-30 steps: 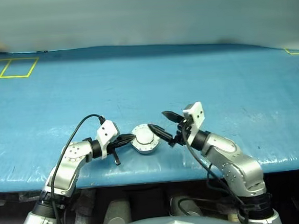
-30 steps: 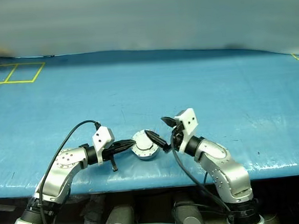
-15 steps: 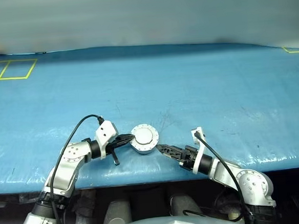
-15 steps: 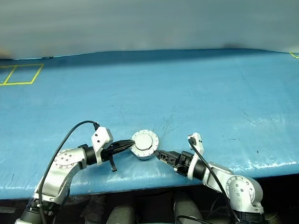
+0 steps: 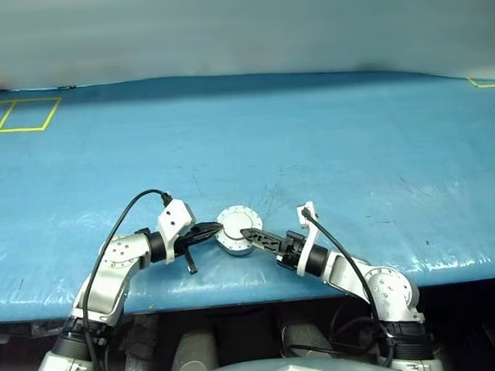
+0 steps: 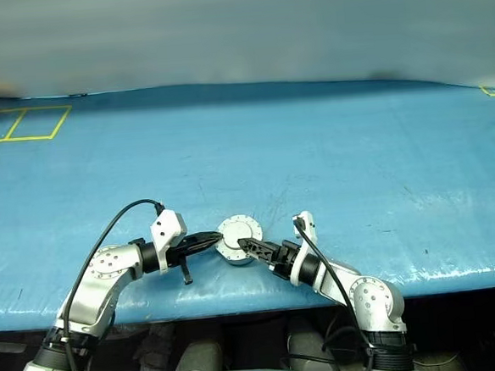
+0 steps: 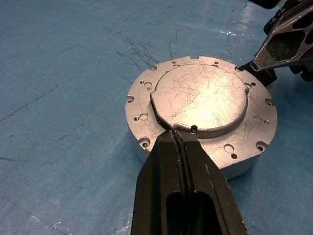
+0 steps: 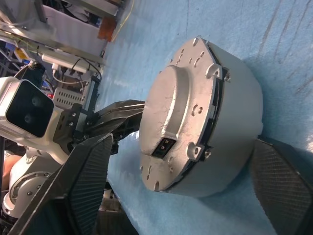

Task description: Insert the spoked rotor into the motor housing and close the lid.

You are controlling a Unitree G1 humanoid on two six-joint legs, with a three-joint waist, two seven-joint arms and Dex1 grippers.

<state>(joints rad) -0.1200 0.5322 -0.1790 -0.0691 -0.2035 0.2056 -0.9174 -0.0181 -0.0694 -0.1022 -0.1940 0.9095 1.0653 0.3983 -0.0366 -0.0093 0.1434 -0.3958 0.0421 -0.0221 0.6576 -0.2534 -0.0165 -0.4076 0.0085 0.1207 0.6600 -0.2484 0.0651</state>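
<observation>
1. Left eye view: the blue table (image 5: 329,137) is spreading across the scene, bearing the parts near its front edge.
2. The motor housing (image 5: 239,230) is sitting there, closed by the lid (image 7: 204,98), plain grey side up.
3. The right gripper (image 5: 249,233) is reaching from the right, its fingers (image 8: 80,181) standing spread on either side of the housing.
4. The left gripper (image 7: 180,135) is resting its pressed-together tips on the lid's rim, holding nothing.

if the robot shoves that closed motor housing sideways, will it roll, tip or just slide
Probably slide: the motor housing is squat, lying flat on the blue mat, so tipping looks unlikely. It looks like solid metal, likely heavy for its size, and its smooth wall may slip between fingers.
</observation>
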